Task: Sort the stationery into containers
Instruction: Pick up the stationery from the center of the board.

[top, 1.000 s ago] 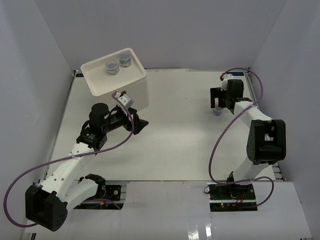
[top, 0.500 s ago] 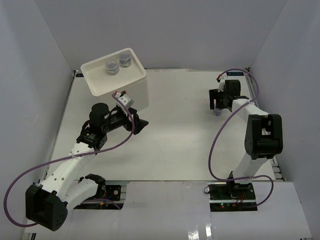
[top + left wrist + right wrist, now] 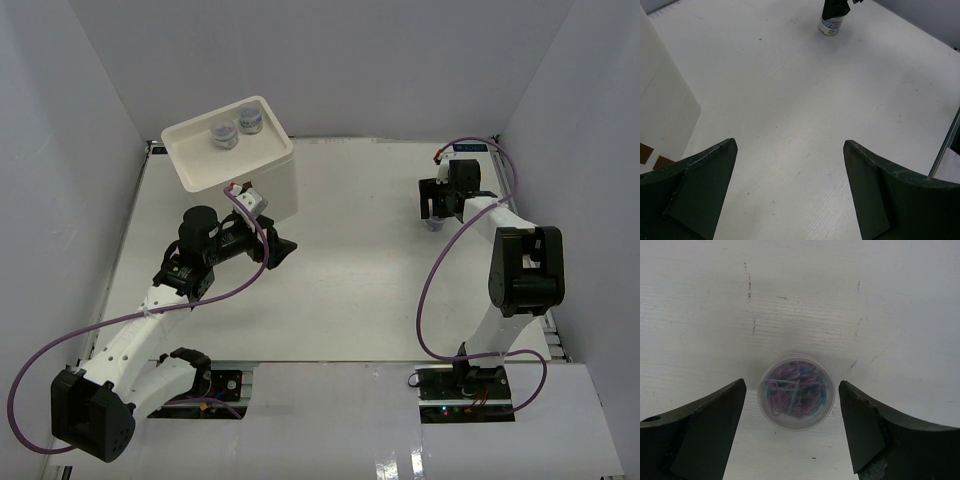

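Note:
A small round clear jar (image 3: pixel 795 398) with bluish-purple clips stands upright on the table at the far right (image 3: pixel 433 225). My right gripper (image 3: pixel 792 386) straddles it from above. Its fingers (image 3: pixel 715 415) stand on either side of the jar, open, with a narrow gap on each side. Two more jars (image 3: pixel 225 135) (image 3: pixel 250 120) sit in the tray top of the white drawer unit (image 3: pixel 275 185) at the back left. My left gripper (image 3: pixel 790 145) hovers open over bare table beside the unit (image 3: pixel 662 110), with nothing between its fingers. It faces the far jar (image 3: pixel 831 26).
The drawer unit's brown handles (image 3: pixel 651 156) show at the left edge of the left wrist view. White walls enclose the table on the left, back and right. The table's front edge (image 3: pixel 945 145) lies near the left gripper's right finger.
My right gripper has settled down over the jar and its jaws have narrowed toward it. The right forearm has swung more upright. The left arm has stayed still.

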Motion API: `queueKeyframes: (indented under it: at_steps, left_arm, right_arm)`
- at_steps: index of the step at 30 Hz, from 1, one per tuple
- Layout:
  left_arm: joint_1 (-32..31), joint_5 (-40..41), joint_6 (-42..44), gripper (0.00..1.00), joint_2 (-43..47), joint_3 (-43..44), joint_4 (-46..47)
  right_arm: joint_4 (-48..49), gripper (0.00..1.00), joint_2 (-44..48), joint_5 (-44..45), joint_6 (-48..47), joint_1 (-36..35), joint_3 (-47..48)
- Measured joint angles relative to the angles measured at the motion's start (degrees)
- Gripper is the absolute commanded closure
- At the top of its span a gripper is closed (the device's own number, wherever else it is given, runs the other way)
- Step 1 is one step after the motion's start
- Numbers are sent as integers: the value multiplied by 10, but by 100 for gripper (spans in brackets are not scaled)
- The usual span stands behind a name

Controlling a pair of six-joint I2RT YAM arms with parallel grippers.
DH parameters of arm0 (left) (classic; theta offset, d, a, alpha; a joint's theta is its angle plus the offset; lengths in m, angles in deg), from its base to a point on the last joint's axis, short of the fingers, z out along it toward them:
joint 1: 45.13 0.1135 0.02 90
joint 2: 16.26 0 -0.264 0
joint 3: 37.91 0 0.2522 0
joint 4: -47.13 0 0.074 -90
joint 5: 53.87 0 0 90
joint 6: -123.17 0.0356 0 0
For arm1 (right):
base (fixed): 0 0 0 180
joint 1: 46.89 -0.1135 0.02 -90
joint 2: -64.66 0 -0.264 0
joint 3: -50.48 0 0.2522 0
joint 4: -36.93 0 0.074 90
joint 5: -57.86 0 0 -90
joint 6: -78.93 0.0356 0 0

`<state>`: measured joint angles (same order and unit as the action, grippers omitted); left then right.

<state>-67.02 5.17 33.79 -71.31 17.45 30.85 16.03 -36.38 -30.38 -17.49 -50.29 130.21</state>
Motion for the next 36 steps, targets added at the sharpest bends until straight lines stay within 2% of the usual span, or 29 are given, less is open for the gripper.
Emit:
queueKeyframes:
  at_steps: [18,26,30,36]
  left_arm:
    - [0,-4,0,2,0,0,0]
    - [0,-5,0,2,0,0,0]
    - [0,-9,0,2,-2,0,0]
    - [0,-18,0,2,-7,0,1]
  right_arm:
    - [0,24,-15,-3,0,0,0]
    - [0,41,-17,0,-1,0,2]
    - [-1,55,-17,0,-2,0,2]
    - [-13,62,-7,-32,-11,-1,1]
